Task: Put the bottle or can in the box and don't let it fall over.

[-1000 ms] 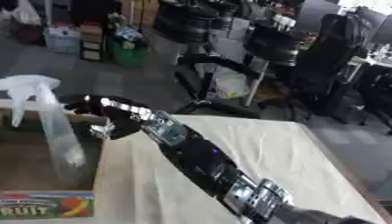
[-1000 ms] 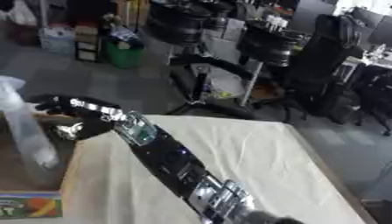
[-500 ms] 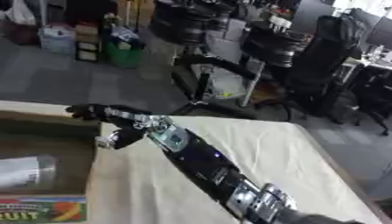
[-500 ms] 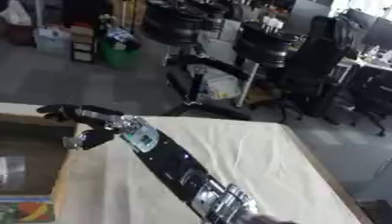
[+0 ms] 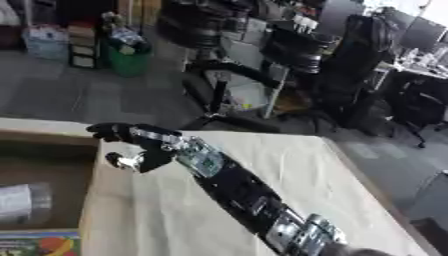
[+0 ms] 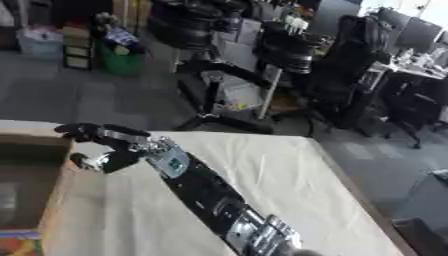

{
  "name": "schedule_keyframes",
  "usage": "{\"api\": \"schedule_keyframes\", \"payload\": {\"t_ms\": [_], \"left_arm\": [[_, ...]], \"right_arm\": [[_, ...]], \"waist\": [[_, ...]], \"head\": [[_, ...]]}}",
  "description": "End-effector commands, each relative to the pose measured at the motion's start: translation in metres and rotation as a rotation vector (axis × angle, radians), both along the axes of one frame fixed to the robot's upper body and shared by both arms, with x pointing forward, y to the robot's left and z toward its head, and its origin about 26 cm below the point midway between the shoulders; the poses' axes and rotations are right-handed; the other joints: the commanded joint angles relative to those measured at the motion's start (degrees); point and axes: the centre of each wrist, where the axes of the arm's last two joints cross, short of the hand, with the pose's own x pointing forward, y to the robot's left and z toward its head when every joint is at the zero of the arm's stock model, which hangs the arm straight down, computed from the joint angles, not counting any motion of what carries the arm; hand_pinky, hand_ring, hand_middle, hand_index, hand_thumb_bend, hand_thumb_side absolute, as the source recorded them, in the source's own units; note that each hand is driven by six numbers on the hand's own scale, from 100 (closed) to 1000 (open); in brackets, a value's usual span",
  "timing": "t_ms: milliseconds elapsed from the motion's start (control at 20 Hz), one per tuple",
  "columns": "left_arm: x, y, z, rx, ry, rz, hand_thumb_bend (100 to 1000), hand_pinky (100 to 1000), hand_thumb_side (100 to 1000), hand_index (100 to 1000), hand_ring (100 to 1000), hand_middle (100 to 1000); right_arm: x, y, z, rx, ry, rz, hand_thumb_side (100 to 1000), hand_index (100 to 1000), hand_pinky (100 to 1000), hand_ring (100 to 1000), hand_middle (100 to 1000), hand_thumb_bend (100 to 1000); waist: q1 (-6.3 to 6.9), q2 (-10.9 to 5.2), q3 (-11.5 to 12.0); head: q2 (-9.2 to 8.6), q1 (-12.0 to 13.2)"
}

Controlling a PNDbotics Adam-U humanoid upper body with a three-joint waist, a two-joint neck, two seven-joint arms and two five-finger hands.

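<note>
A clear spray bottle with a white part shows low inside the brown cardboard box at the left edge. It lies on its side. My right hand hovers over the box's right wall near its far corner, apart from the bottle. It is open, with its fingers stretched left over the box and nothing between them and the thumb. The black and silver arm runs down to the lower right. My left hand shows in no view.
The box has a colourful fruit-print flap at its near side. A beige cloth covers the table to its right edge. Beyond the far edge are office chairs and a green bin on the floor.
My right hand was already open beside the spray bottle a second ago. The bottle now lies down in the box, and the hand has drawn back to the box's right wall.
</note>
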Motion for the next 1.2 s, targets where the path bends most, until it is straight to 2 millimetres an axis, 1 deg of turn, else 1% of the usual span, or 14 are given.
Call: {"api": "schedule_keyframes", "payload": {"t_ms": [50, 200, 250, 300, 350, 400, 500, 600, 700, 850, 900, 1000, 1200], "left_arm": [[-0.004, 0.007, 0.005, 0.017, -0.016, 0.033, 502, 707, 599, 805, 717, 592], [-0.004, 0.013, 0.001, 0.022, 0.003, 0.063, 507, 706, 600, 805, 719, 593], [-0.005, 0.015, -0.001, 0.027, 0.013, 0.075, 509, 706, 600, 805, 720, 593], [-0.005, 0.018, -0.002, 0.03, 0.025, 0.087, 513, 706, 599, 805, 722, 593], [-0.005, 0.02, -0.005, 0.03, 0.038, 0.1, 515, 705, 598, 805, 723, 592], [-0.005, 0.022, -0.007, 0.031, 0.05, 0.113, 521, 705, 599, 804, 725, 592], [-0.007, 0.029, -0.013, 0.035, 0.086, 0.148, 530, 704, 597, 804, 731, 595], [-0.008, 0.035, -0.02, 0.046, 0.122, 0.18, 542, 704, 598, 803, 738, 600], [-0.01, 0.041, -0.029, 0.055, 0.168, 0.215, 553, 706, 598, 804, 747, 607], [-0.013, 0.049, -0.043, 0.066, 0.239, 0.263, 569, 712, 596, 806, 762, 620], [-0.015, 0.051, -0.046, 0.069, 0.259, 0.276, 569, 712, 596, 806, 762, 620], [-0.016, 0.056, -0.055, 0.079, 0.304, 0.304, 584, 718, 597, 807, 774, 631], [-0.02, 0.068, -0.079, 0.094, 0.406, 0.363, 596, 721, 592, 807, 785, 641]], "right_arm": [[-0.01, -0.014, 0.032, 0.009, -0.068, 0.026, 456, 1000, 1000, 1000, 1000, 100], [-0.021, -0.019, 0.048, 0.064, -0.092, 0.055, 470, 1000, 1000, 1000, 1000, 100], [-0.026, -0.023, 0.053, 0.09, -0.102, 0.058, 470, 1000, 1000, 1000, 1000, 100], [-0.032, -0.026, 0.057, 0.12, -0.106, 0.058, 622, 1000, 1000, 1000, 1000, 100], [-0.037, -0.029, 0.061, 0.149, -0.108, 0.059, 470, 1000, 1000, 1000, 1000, 100], [-0.042, -0.031, 0.064, 0.174, -0.109, 0.06, 470, 1000, 998, 1000, 1000, 100], [-0.052, -0.034, 0.068, 0.225, -0.103, 0.06, 470, 1000, 994, 1000, 1000, 100], [-0.061, -0.035, 0.071, 0.271, -0.092, 0.055, 470, 1000, 990, 1000, 1000, 100], [-0.07, -0.033, 0.073, 0.325, -0.089, 0.062, 470, 1000, 985, 1000, 1000, 100], [-0.083, -0.029, 0.067, 0.396, -0.071, 0.061, 470, 1000, 978, 1000, 1000, 100], [-0.086, -0.027, 0.064, 0.42, -0.062, 0.06, 470, 1000, 978, 1000, 1000, 100], [-0.094, -0.023, 0.057, 0.473, -0.04, 0.056, 470, 1000, 971, 1000, 1000, 100], [-0.111, -0.012, 0.035, 0.538, 0.01, 0.04, 470, 1000, 967, 1000, 1000, 100]], "waist": [[1.38, -0.95, -1.8], [2.08, -1.23, -4.9], [2.38, -1.34, -6.3], [2.69, -1.41, -7.5], [3.04, -1.44, -8.8], [3.35, -1.48, -9.8], [4.27, -1.59, -12.7], [5.18, -1.89, -15.3], [6.11, -2.56, -17.6], [7.22, -3.94, -20.7], [7.46, -4.37, -21.5], [7.91, -5.44, -23.1], [8.46, -8.2, -25.5]], "head": [[-0.16, 0.3], [0.21, 1.3], [0.39, 2.1], [0.58, 2.7], [0.76, 3.6], [0.94, 4.5], [1.57, 7.2], [2.6, 10.0], [3.88, 12.9], [6.11, 17.3], [6.75, 18.5], [8.43, 21.6], [12.22, 29.5]]}}
